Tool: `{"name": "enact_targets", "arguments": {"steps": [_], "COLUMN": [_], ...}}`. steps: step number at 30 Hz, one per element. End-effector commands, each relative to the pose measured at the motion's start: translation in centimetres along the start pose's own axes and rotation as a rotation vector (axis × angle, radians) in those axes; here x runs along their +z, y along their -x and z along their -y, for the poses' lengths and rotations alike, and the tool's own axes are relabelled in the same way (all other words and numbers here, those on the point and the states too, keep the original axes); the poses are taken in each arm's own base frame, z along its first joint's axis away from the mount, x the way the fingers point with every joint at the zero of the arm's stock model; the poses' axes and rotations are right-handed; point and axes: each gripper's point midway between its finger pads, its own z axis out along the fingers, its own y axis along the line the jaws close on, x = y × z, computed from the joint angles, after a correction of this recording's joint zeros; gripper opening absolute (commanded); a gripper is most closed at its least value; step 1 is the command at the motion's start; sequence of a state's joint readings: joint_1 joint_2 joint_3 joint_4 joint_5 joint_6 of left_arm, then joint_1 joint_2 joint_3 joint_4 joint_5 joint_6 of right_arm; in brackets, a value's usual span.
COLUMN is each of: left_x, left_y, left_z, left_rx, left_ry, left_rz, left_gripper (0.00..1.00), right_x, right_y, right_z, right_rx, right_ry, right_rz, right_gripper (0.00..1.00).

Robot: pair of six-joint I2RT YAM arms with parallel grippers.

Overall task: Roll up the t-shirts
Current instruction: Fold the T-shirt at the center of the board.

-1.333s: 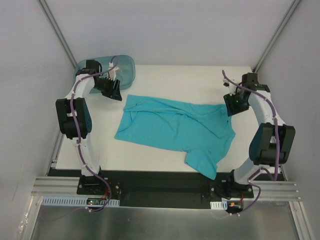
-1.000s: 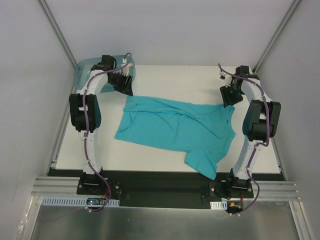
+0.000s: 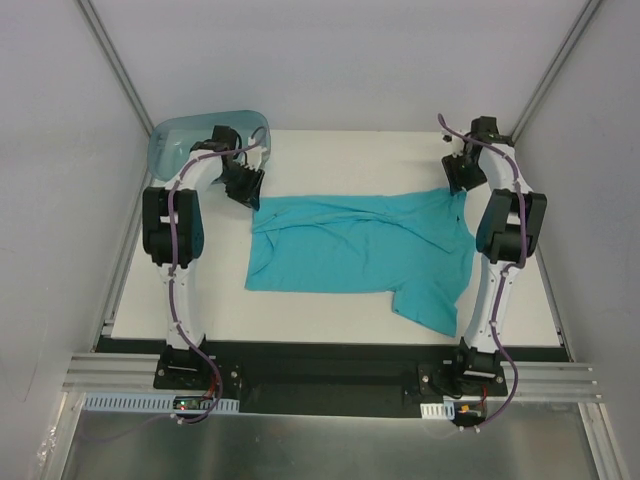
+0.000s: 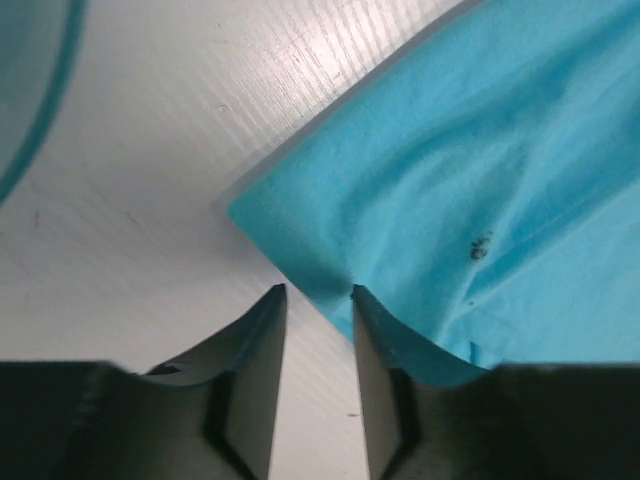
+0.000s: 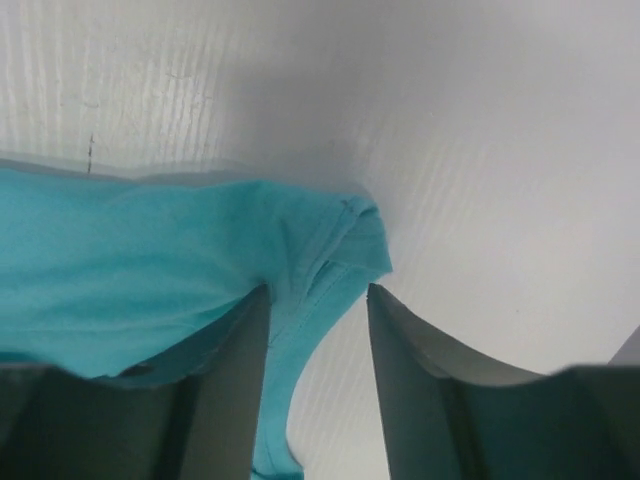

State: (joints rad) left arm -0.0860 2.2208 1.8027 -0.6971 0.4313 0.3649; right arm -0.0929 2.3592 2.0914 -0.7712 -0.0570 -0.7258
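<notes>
The t-shirt point(image 3: 360, 250) lies spread across the middle of the tabletop point(image 3: 350, 150); left gripper point(image 4: 318, 292) and right gripper point(image 5: 318, 290), part-open at its corners, clamp nothing.

Translucent blue-green bin point(image 3: 180, 140) sits at the far left corner of the white ribbed table point(image 3: 340, 160); grey walls all round.

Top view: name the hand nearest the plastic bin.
The left hand, at the t-shirt's far-left corner beside the bin; the right hand is at the opposite corner.
</notes>
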Motion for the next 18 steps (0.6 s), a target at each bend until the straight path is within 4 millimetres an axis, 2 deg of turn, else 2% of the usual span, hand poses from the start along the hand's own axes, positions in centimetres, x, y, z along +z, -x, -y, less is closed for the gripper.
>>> {"name": "enact_targets", "arguments": {"steps": [1, 2, 3, 4, 5, 6, 8, 9, 12, 14, 15, 16, 18], "left_x": [-6.2, -6.7, -7.5, -7.8, -7.6, -8.5, -8.2, -8.4, -7.2, -6.7, -6.0, -5.8, -5.1], "left_y": [2.5, 2.5, 2.1, 1.8, 0.8, 0.7, -1.0, -1.4, -3.4, -4.0, -4.3, -4.3, -4.3], "left_z": [2.5, 2.8, 3.5, 3.9, 5.2, 6.4, 9.5, 10.5, 12.7, 13.1, 12.7, 12.6, 12.1], "left_rx": [0.019, 0.013, 0.007, -0.009, -0.025, -0.022, -0.055, -0.068, -0.132, -0.168, -0.180, -0.204, -0.229], "left_ry": [0.061, 0.059, 0.055, 0.046, -0.014, -0.050, -0.201, -0.236, -0.338, -0.347, -0.325, -0.314, -0.300], "left_rz": [0.105, 0.113, 0.121, 0.123, 0.117, 0.137, 0.126, 0.127, 0.072, 0.044, 0.025, 0.016, 0.004], "left_gripper": [0.38, 0.39, 0.42, 0.42, 0.42, 0.42, 0.39, 0.39, 0.39, 0.40, 0.40, 0.40, 0.40], "right_x": [-7.7, -10.1, -10.7, -10.6, -11.0, -12.0, -11.6, -11.4, -10.5, -9.1, -8.7, -7.8, -7.6], "right_y": [1.4, 2.0, 2.0, 1.1, 1.1, 1.4, 0.6, 0.6, 0.5, 0.4, 0.1, 0.1, 0.5], "right_z": [1.1, 1.2, 0.8, 0.0, -0.5, -1.4, -3.0, -3.9, -6.7, -8.5, -8.6, -9.6, -10.8], "right_rx": [0.026, 0.019, 0.003, -0.010, -0.021, -0.039, -0.054, -0.063, -0.110, -0.171, -0.184, -0.206, -0.223], "right_ry": [-0.088, -0.109, -0.093, -0.070, -0.056, -0.021, 0.035, 0.071, 0.166, 0.211, 0.211, 0.228, 0.250], "right_rz": [0.093, 0.145, 0.165, 0.154, 0.169, 0.202, 0.183, 0.184, 0.163, 0.125, 0.107, 0.088, 0.084], "right_gripper": [0.54, 0.54, 0.56, 0.56, 0.56, 0.56, 0.56, 0.56, 0.56, 0.56, 0.56, 0.56, 0.57]}}
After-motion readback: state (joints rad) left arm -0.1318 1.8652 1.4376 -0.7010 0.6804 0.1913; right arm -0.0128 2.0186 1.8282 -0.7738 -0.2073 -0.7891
